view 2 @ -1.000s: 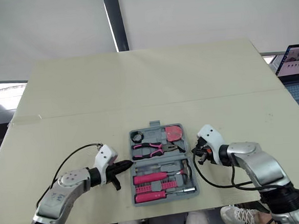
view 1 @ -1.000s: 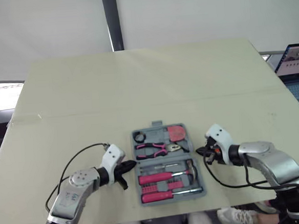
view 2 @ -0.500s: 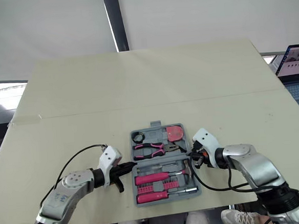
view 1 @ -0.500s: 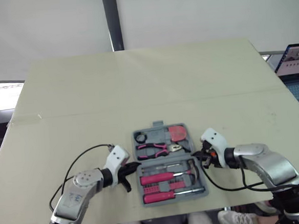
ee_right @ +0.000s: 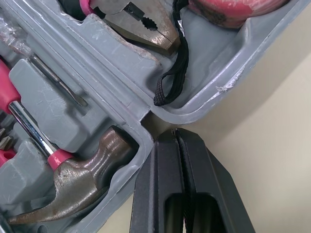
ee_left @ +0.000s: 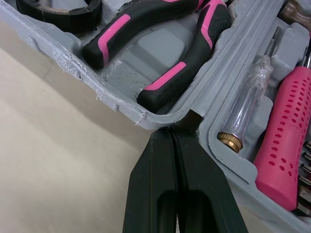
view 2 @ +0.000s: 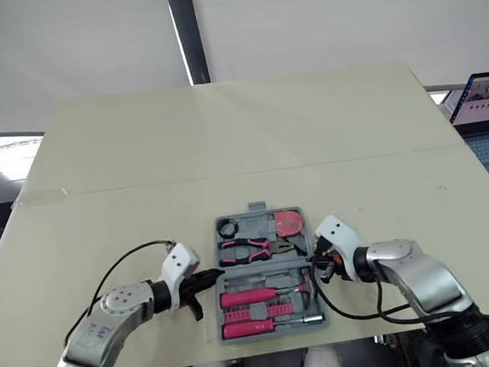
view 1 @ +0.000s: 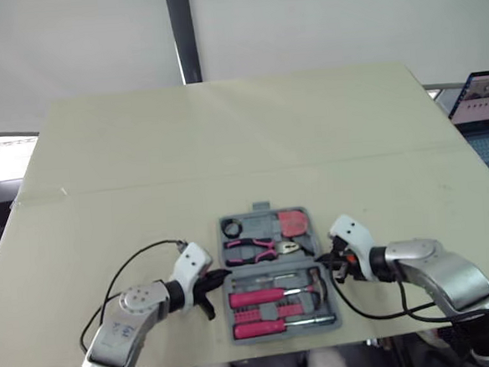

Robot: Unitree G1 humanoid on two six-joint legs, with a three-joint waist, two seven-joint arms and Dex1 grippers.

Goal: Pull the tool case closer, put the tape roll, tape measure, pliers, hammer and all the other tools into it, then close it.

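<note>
The grey tool case (view 1: 264,221) lies open and flat near the table's front edge. Its far half holds the black tape roll (view 1: 232,227), the pink tape measure (view 1: 294,222) and the pliers (view 1: 253,248). Its near half holds the hammer (ee_right: 73,189), a pink-handled driver and a clear-handled screwdriver. My left gripper (view 1: 221,276) is shut, its tip (ee_left: 172,133) touching the hinge notch on the case's left side. My right gripper (view 1: 323,262) is also shut, with its tip (ee_right: 176,133) at the hinge notch on the right side, beside the tape measure's black strap (ee_right: 167,82).
The case's near rim lies close to the table's front edge (view 1: 264,347). A laptop (view 1: 482,95) sits off the table's right side. A black pole (view 1: 182,32) rises behind the far edge. A taped seam (view 1: 144,184) crosses the cream tabletop.
Both grippers have moved in against the case's sides at the hinge line. The case has slid slightly towards the front edge.
</note>
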